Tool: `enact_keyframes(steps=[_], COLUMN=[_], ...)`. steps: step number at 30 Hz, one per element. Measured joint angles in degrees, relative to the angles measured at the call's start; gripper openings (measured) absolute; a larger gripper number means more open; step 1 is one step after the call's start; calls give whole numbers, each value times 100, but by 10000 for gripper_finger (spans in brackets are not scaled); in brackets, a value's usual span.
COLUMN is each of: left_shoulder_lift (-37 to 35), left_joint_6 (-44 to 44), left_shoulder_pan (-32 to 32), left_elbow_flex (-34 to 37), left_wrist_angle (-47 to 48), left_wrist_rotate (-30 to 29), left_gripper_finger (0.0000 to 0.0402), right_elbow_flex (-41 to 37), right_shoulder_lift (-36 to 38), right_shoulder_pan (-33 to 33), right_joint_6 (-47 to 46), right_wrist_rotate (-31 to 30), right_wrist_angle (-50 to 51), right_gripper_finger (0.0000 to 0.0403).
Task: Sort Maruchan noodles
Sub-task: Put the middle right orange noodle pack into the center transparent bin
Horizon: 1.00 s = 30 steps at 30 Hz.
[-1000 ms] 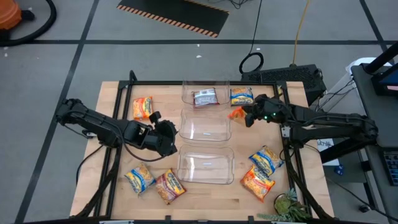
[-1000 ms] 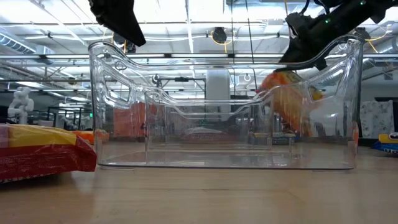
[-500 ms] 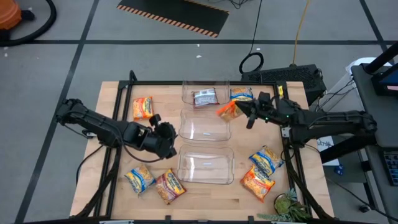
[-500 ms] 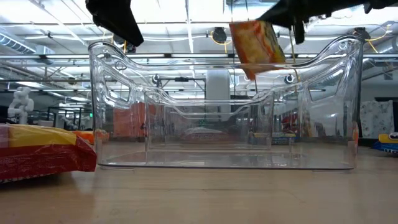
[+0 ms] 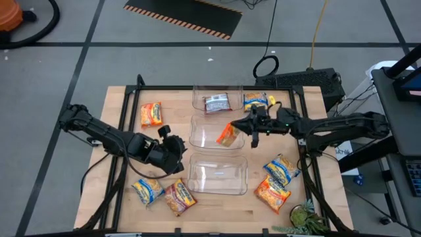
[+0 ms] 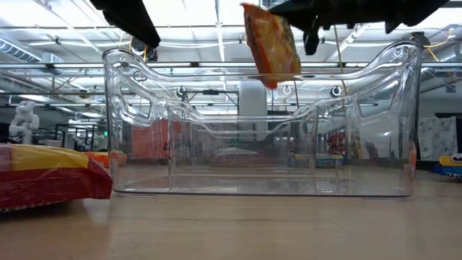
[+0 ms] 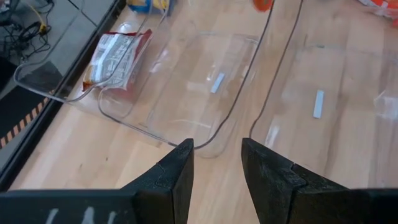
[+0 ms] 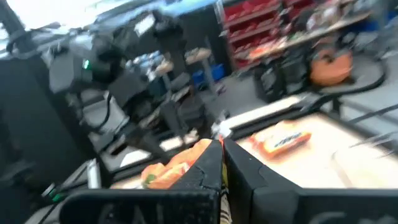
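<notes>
My right gripper (image 5: 245,129) is shut on an orange noodle packet (image 5: 227,135) and carries it over the middle clear bin (image 5: 200,139). In the low view the packet (image 6: 271,45) hangs above the bin rims. My left gripper (image 5: 173,150) is open and hovers left of the bins, touching nothing; its fingers (image 7: 180,168) point at the bin walls. A reddish-brown packet (image 5: 216,103) lies flat in the far bin (image 5: 197,99). The near bin (image 5: 217,185) holds nothing. My right gripper pinches the orange packet between its two fingers by one end (image 8: 198,155). It comes roughly level from the table's right. The packet is lifted clear, tilted, and hangs down and to the left of the fingers (image 6: 310,22) over the middle bin.
Loose packets lie on the table: orange (image 5: 151,113) far left, blue-and-yellow (image 5: 255,100) far right, blue-and-yellow (image 5: 281,169) and orange (image 5: 272,192) near right, blue-and-yellow (image 5: 147,189) and reddish-brown (image 5: 179,196) near left. A plant sprig (image 5: 304,216) sits at the near right corner.
My right gripper has carried the orange packet up and toward the table's left, from beside the bins' far right to above the middle bin, staying shut on it. The packet has risen from behind the bin wall to above the rims. My left gripper has shifted a little toward the near edge.
</notes>
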<state>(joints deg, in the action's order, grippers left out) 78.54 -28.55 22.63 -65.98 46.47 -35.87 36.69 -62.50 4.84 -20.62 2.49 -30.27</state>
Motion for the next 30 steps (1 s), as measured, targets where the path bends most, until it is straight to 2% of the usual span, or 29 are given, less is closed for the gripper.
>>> enact_keyframes(steps=[3,8,17,26,30], left_shoulder_lift=[0,0,-2,-2,-2], left_joint_6=[131,358,557,595,587], left_shoulder_pan=[-4,-39,-212,-238,-238], left_elbow_flex=[0,0,0,0,0], left_wrist_angle=[0,-3,-8,-8,-8], left_wrist_rotate=[-1,-6,-9,-10,-10], left_gripper_finger=[141,141,141,141,141], right_elbow_flex=[0,0,-2,-2,-2], right_shoulder_lift=[-181,-471,-942,-1030,-1031], right_shoulder_pan=[114,223,350,348,338], right_joint_6=[-144,-57,50,-35,-138], right_wrist_rotate=[398,475,484,470,58], right_wrist_angle=[83,283,688,890,1176], right_gripper_finger=[0,0,0,0,11])
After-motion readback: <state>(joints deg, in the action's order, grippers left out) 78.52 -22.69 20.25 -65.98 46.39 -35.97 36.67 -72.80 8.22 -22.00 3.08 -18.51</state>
